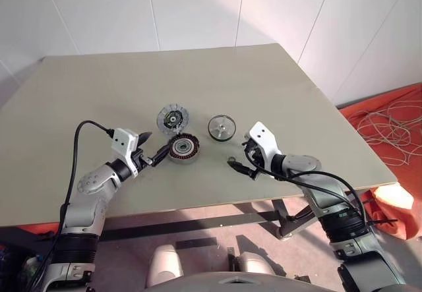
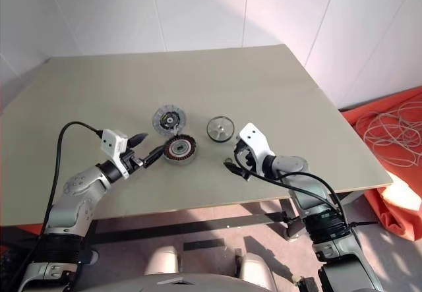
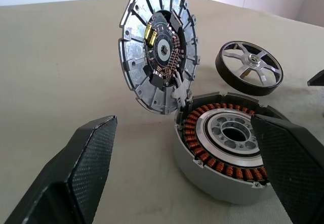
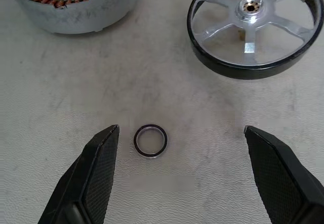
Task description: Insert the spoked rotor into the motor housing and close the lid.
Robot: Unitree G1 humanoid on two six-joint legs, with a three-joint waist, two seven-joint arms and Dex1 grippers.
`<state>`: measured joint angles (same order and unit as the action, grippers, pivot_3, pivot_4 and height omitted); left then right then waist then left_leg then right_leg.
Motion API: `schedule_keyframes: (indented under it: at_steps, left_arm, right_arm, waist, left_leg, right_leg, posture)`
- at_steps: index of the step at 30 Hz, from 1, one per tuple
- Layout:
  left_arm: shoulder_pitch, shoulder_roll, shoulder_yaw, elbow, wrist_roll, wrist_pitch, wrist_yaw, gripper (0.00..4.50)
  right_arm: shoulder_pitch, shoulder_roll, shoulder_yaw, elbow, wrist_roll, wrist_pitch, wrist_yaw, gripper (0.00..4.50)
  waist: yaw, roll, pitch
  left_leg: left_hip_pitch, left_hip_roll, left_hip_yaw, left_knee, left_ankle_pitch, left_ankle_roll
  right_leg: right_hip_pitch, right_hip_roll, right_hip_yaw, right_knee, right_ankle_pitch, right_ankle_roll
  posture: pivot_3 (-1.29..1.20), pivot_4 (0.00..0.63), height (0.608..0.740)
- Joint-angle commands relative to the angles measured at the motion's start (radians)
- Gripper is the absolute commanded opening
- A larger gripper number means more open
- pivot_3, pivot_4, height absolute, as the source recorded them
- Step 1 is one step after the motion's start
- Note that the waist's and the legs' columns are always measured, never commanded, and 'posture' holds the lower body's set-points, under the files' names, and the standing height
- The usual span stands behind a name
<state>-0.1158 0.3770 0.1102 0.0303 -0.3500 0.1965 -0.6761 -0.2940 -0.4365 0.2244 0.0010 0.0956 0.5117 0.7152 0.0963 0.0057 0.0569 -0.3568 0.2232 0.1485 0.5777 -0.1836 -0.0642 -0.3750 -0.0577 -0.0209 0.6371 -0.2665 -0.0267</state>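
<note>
Both hands open. Right hand (image 4: 179, 133) hangs over a small ring (image 4: 150, 141) — I'd shift onto the rotor (image 4: 255, 24), gripping its rim squarely.

Motor housing (image 4: 71, 4) cut off by the right wrist view's edge, only its near wall and a strip of windings visible. In the left wrist view its near-right rim sits behind a left pincer finger (image 3: 291, 168). Spoked rotor (image 4: 255, 24) clipped at the right wrist frame's edge. Small ring (image 1: 232, 158) on the tabletop (image 1: 316, 107) is too small to read from the head views. Lid (image 3: 159, 44) stands tilted at the housing's rim; how it attaches to the housing can't be told. Lid's top edge is clipped too.
</note>
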Motion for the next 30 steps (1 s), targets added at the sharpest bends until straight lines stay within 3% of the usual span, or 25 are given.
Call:
schedule_keyframes:
  at_steps: [1,9,12,19,30]
  left_arm:
    - [-0.007,0.009,0.002,-0.066,-0.014,0.013,0.002,4.50]
    - [-0.004,0.012,0.002,-0.155,-0.017,0.086,0.033,4.50]
    - [0.002,0.018,0.007,-0.172,-0.018,0.101,0.037,4.50]
    - [-0.013,0.024,0.007,-0.144,-0.015,0.094,0.027,4.50]
    - [-0.029,0.017,0.001,-0.134,-0.015,0.097,0.022,4.50]
  right_arm:
    - [-0.004,-0.003,-0.004,-0.067,-0.003,0.015,-0.013,4.46]
    - [0.031,0.003,0.004,-0.105,0.003,0.048,-0.029,4.46]
    - [0.041,0.001,-0.001,-0.108,0.005,0.054,-0.033,3.88]
    - [0.049,0.002,-0.007,-0.104,-0.003,0.051,-0.054,1.48]
    - [0.033,-0.008,-0.019,-0.083,-0.003,0.045,-0.066,1.48]
  waist:
    - [0.001,0.000,0.000]
    - [0.000,0.000,0.000]
    - [0.000,0.000,0.000]
    - [0.001,0.000,0.000]
    - [0.000,0.000,0.000]
  left_leg:
    - [0.000,0.000,0.000,0.000,0.000,0.000]
    - [0.000,0.000,0.000,0.000,0.000,0.000]
    - [0.001,0.000,0.000,0.000,0.000,0.000]
    - [0.005,0.000,0.000,0.000,-0.001,0.002]
    - [0.006,0.000,0.000,-0.001,-0.001,0.002]
  right_leg:
    - [0.000,0.000,0.000,0.000,0.000,0.000]
    - [0.000,0.000,0.000,0.000,0.000,0.000]
    - [0.001,0.000,0.000,0.000,0.000,0.000]
    - [0.005,0.000,0.000,0.000,0.000,0.000]
    - [0.005,0.000,0.001,-0.001,0.000,0.000]
  posture:
    - [0.00,0.000,0.740]
    - [0.00,0.000,0.740]
    - [0.00,0.000,0.740]
    - [0.00,0.000,0.740]
    - [0.00,0.000,0.740]
